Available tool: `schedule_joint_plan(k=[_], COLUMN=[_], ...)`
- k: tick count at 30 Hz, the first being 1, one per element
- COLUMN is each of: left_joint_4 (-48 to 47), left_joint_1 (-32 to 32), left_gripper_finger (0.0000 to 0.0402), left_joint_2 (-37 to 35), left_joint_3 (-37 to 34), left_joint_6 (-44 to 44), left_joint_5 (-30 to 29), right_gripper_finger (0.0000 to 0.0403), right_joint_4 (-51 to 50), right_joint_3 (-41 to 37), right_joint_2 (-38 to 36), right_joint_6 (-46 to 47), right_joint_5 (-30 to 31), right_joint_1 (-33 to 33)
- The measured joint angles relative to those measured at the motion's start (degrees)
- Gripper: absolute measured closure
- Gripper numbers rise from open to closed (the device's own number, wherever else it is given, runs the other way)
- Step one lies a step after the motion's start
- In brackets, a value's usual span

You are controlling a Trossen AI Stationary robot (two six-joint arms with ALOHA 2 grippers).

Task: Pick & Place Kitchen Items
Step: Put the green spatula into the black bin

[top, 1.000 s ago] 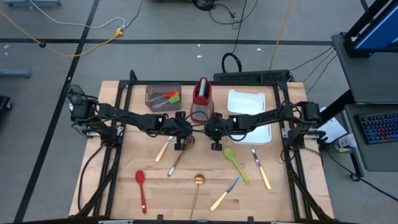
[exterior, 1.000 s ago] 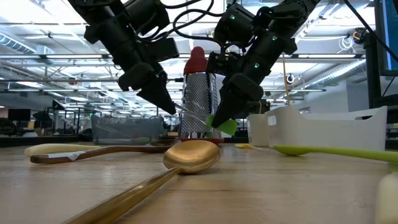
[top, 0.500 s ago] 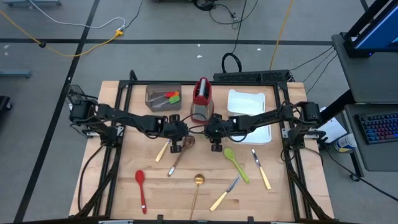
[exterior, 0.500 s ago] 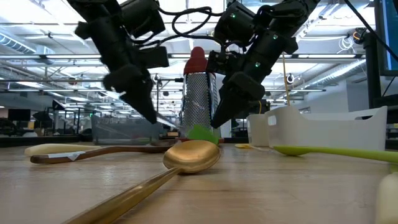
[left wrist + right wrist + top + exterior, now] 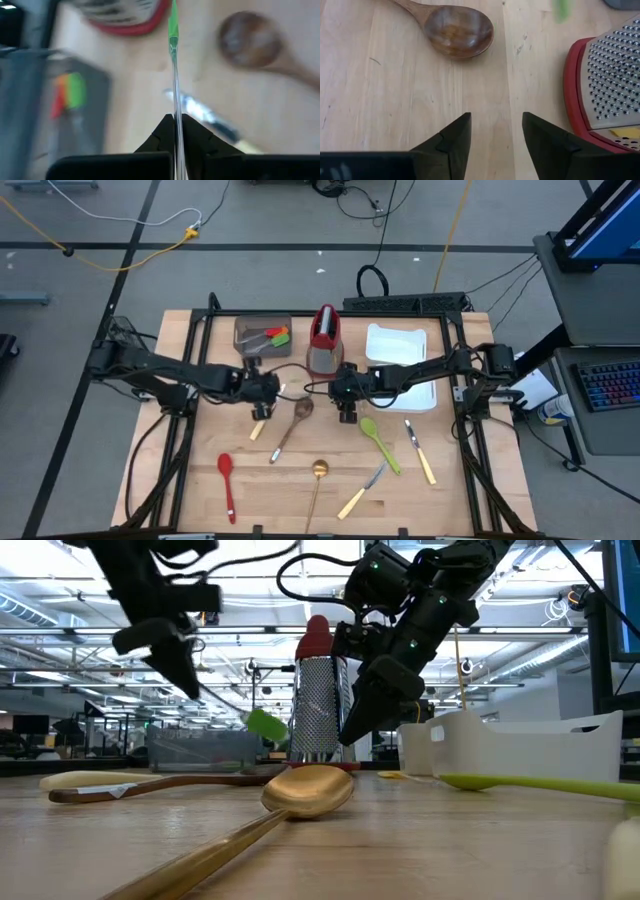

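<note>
From above, your left gripper has pulled back left from the grater, fingers clenched on the green-tipped utensil, carrying it toward the bin. Low down, the right gripper hangs angled beside the grater. Its wrist view shows fingers released over bare table, by the wooden spoon.

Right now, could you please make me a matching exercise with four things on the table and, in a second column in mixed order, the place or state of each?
Things:
1. left pincer
2. right pincer
3. red spoon
4. grater

Places or states:
A. stands upright between the brown bin and the white tray
B. open and empty, above the bare wood near the wooden spoon
C. lies flat near the table's front left corner
D. shut on a clear-handled, green-tipped utensil

Pairs: 1-D, 2-B, 3-C, 4-A
</note>
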Motion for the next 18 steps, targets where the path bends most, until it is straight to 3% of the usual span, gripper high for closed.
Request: schedule_joint_plan(k=[8,18], left_joint_4=[-10.6,-10.99], left_joint_1=[-0.03,10.69], left_gripper_finger=[0.0391,0.0376], left_joint_2=[-8.77,-10.66], left_joint_3=[-0.01,-0.01], left_joint_6=[1.89,23.6], left_joint_5=[-18.74,-14.68], right_gripper_finger=[0.0235,0.0236], right_joint_4=[2.01,3.35], right_joint_3=[0.02,0.02], right_joint_2=[0.0,0.0], right_joint_6=[0.01,-0.33], right_joint_5=[0.01,0.01], right_joint_1=[0.0,0.0])
